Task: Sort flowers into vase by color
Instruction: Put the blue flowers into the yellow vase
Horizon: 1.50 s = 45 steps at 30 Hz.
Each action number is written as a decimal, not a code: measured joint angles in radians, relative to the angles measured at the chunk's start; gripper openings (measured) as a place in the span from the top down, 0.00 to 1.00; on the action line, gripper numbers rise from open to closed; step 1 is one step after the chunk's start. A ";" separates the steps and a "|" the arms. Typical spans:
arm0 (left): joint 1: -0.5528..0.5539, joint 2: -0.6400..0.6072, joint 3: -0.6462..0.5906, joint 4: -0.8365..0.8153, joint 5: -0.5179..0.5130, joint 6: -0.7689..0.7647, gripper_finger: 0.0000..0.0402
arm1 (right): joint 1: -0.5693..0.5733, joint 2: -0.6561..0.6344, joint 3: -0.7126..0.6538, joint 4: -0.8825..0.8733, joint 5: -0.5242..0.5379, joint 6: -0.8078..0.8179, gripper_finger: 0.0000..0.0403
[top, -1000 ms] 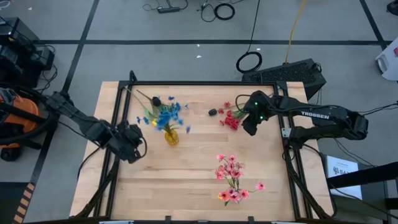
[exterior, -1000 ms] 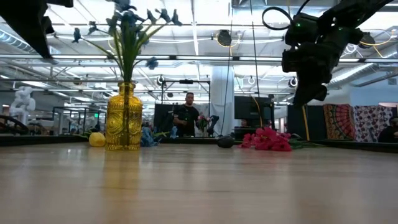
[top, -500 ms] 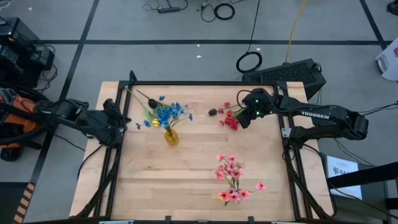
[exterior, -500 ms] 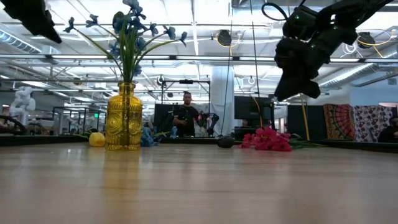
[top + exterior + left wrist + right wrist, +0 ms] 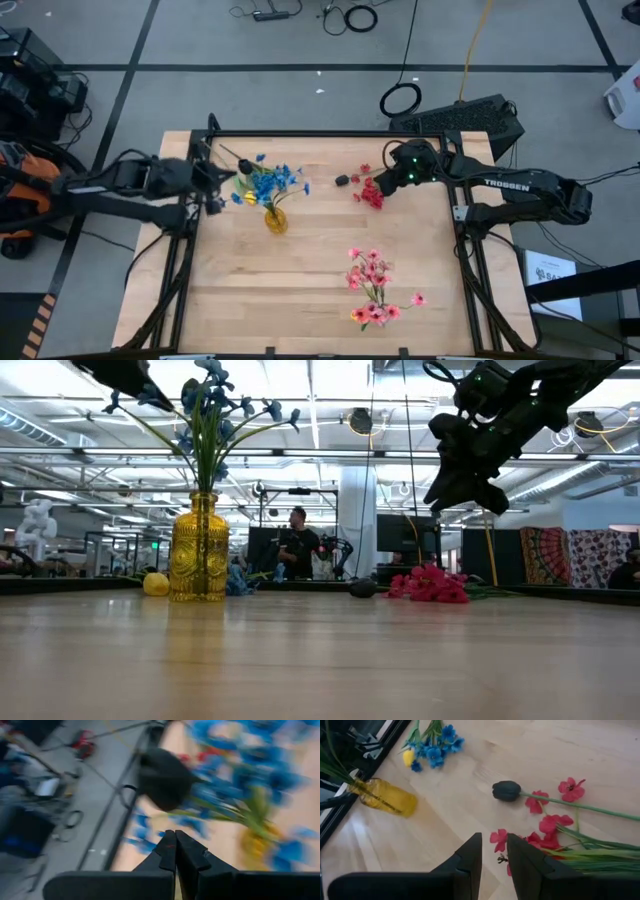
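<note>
Red flowers (image 5: pixel 372 192) lying on tabletop (image 5: pixel 320 300) just below right pincer (image 5: pixel 381 184), whose fingers are standing slightly spread, pinching nothing. Dark bud (image 5: pixel 506 790) lying just ahead of it. Blue flowers (image 5: pixel 270 182) standing in yellow vase (image 5: pixel 276 220), just beside left pincer (image 5: pixel 222 180), pressed together. Pink flowers (image 5: pixel 375 290) lying well apart from both.

You are looking at a person (image 5: pixel 297 545) who is standing in the room far behind the table (image 5: pixel 300 290). A black cable loop (image 5: pixel 400 99) is lying on the floor beyond the table's far edge.
</note>
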 joint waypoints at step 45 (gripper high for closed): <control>0.916 0.717 0.051 -0.074 0.491 0.176 0.90 | 0.001 0.000 0.000 -0.032 -0.062 -0.175 0.79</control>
